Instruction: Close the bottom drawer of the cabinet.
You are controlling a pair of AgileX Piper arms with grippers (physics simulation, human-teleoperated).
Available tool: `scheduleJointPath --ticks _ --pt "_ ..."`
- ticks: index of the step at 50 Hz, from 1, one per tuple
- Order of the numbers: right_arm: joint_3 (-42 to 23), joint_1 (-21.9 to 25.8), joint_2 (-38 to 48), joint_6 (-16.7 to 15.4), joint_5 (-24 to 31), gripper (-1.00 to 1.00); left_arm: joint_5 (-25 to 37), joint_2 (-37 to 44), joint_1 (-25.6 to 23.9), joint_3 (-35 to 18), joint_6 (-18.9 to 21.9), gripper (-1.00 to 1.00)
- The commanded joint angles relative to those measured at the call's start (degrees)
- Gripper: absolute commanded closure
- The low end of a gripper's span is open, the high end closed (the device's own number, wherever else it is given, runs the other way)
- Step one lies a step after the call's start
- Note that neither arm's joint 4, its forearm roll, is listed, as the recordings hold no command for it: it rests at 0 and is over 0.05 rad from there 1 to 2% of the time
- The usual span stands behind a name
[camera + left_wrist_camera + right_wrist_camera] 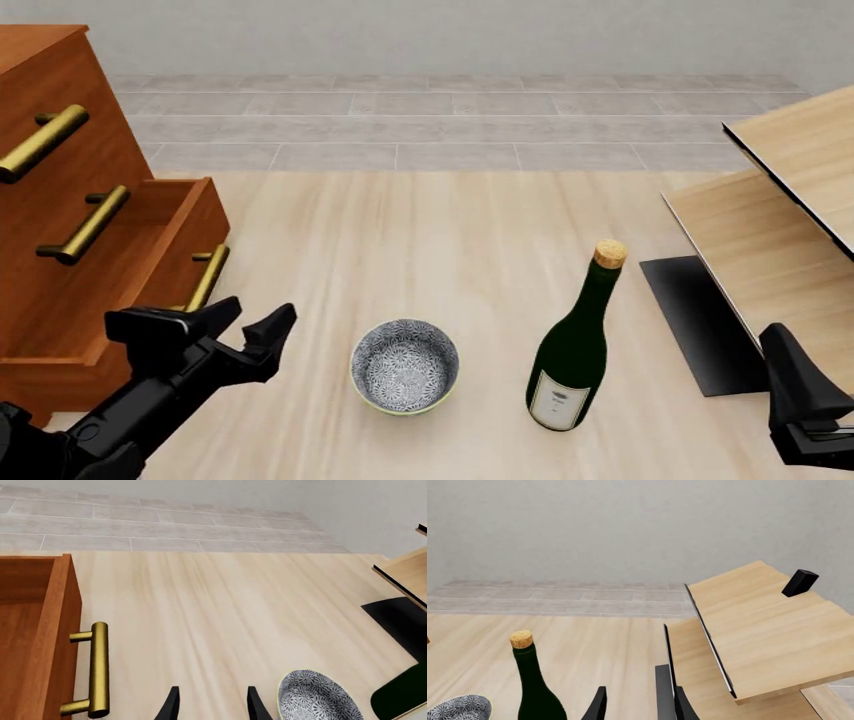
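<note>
The reddish-brown cabinet [54, 90] stands at the left of the table in the front view. Its bottom drawer [158, 262] [37, 630] is pulled out, and the drawer's brass bar handle [207, 278] [99, 669] points toward the middle of the table. My left gripper [251, 322] [212, 707] is open and empty. It sits just in front of the handle and a little to its right, apart from it. Far from the cabinet, at the lower right edge, my right gripper [795, 378] [640, 706] is also open and empty.
A patterned bowl [404, 365] [319, 697] sits just right of the left gripper. A dark green corked bottle [574, 350] [534, 685] stands just right of it. Pale wood furniture with black edges [787, 200] [760, 625] fills the right side. A small black block [799, 582] rests on it.
</note>
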Motion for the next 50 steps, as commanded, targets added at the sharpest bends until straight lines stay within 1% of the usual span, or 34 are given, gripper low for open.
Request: scheduleJointPath --ticks 1,22,31,33,35,50 --pt "0.03 0.06 -0.01 -0.10 -0.03 -1.00 -0.57 1.32 2.42 -0.01 0.25 -1.00" --pt "0.03 0.11 0.01 -0.18 0.02 -1.00 -0.59 4.21 7.22 -0.79 1.40 -1.00" --pt "0.02 0.17 0.00 -0.17 0.01 -1.00 -0.60 5.45 9.94 -1.32 3.44 -1.00" --pt "-0.01 0.15 0.01 -0.15 0.04 -1.00 -0.59 5.65 11.28 -1.44 4.90 -1.00" --pt "0.01 0.13 0.02 -0.14 0.01 -1.00 -0.59 6.54 11.87 -1.89 4.53 -1.00" --pt "-0.05 0.02 0.06 -0.13 0.01 -1.00 -0.56 9.54 16.88 -4.01 7.38 -1.00"
